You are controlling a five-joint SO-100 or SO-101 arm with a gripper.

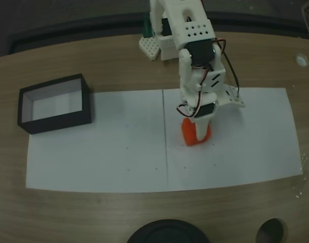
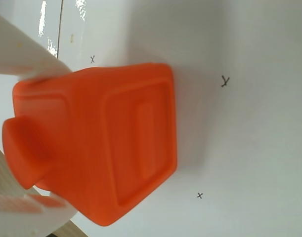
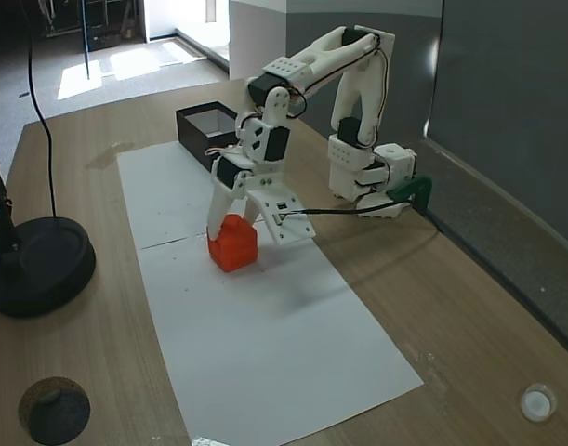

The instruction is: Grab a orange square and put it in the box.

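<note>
white arm folded forward and down, claw (image 3: 230, 221) pointing at the table, fingers (image 2: 27, 59) closed on the orange block

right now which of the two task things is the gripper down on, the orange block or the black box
The orange square: the gripper is lowered onto it, a white finger against its side on the paper. The box sits apart at the paper's far corner.

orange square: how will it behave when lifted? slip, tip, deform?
The orange square looks like rigid moulded plastic, so probably won't deform. Its glossy, rounded faces may slip between the end effector fingers. Flat-bottomed on the paper, it's unlikely to roll.
</note>
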